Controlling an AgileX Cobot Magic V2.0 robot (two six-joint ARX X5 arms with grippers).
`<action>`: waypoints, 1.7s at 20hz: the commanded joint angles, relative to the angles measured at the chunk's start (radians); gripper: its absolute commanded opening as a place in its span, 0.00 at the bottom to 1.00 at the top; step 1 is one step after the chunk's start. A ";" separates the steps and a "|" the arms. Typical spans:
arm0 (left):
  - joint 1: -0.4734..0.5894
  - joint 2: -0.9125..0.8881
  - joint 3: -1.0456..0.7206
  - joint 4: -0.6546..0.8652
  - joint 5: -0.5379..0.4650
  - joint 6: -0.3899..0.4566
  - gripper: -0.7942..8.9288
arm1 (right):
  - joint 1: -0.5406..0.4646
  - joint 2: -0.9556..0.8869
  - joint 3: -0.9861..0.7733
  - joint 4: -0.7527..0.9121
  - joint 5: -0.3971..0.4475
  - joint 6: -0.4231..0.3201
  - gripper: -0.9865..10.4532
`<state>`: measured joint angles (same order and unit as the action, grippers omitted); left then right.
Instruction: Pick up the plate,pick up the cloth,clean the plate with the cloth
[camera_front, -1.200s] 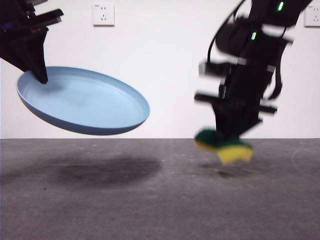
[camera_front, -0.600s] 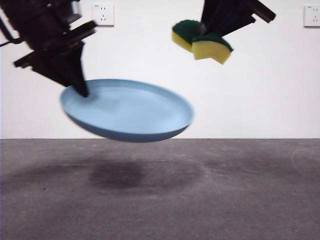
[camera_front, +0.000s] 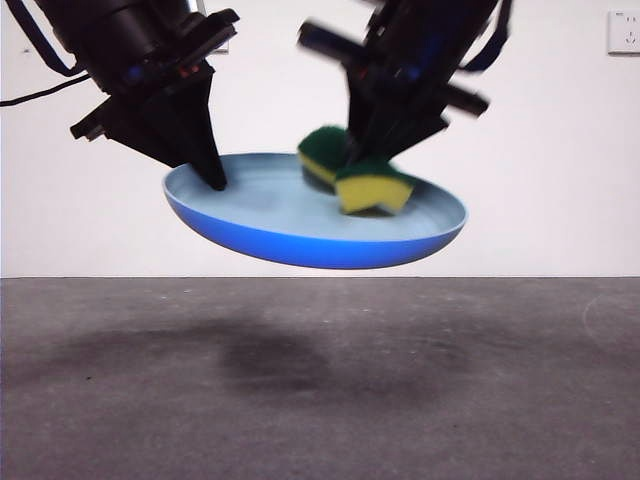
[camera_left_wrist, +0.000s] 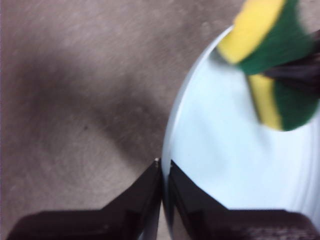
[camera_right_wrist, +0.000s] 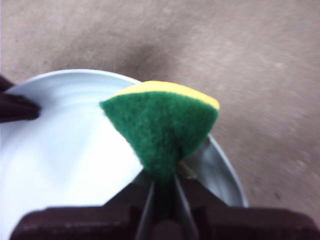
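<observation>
**Sponge on plate, both airborne**

Plate (camera_front: 300, 235) hung in mid-air well above the table (camera_front: 320, 400), tilted so its open face looked up and toward the front camera. That tilt gave the sponge arm a clear way onto the inner surface.

Left gripper (camera_front: 213, 178) pinched the rim at the plate's 9 o'clock in the front view. Left wrist view showed its jaws nearly together with only the thin rim (camera_left_wrist: 166, 165) between them (camera_left_wrist: 163, 172). An edge grip left the whole face free for wiping.

Sponge (camera_front: 358, 180) sat inside the plate around 1 o'clock from centre, yellow foam low, green layer up. It looked to be touching or just off the surface; I couldn't tell which, the frame was blurred there.

Right gripper (camera_front: 385, 150) came in from 12 o'clock, clamped tight on the sponge, folding it into a wedge (camera_right_wrist: 162, 127) that stuck out past the jaws (camera_right_wrist: 162, 192). Protruding foam meant the sponge would meet the plate, not the fingers.

Judgement: both pickups done, wiping stage in hand. Risk: a hard press could lever the plate out of a rim-only grip.
</observation>
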<state>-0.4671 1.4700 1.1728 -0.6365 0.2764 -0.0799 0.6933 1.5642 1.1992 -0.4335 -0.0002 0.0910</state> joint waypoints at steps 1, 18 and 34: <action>-0.003 0.002 -0.006 0.022 0.040 0.000 0.07 | 0.018 0.063 -0.002 0.049 -0.060 0.017 0.07; 0.081 0.002 -0.006 -0.003 0.048 0.011 0.07 | 0.144 0.093 -0.002 -0.298 0.311 -0.013 0.07; 0.082 0.002 -0.006 0.010 0.199 0.031 0.07 | 0.148 0.093 -0.002 0.117 -0.090 0.077 0.07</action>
<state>-0.3767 1.4742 1.1675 -0.6559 0.4297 -0.0502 0.8356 1.6371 1.2049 -0.3130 -0.0826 0.1497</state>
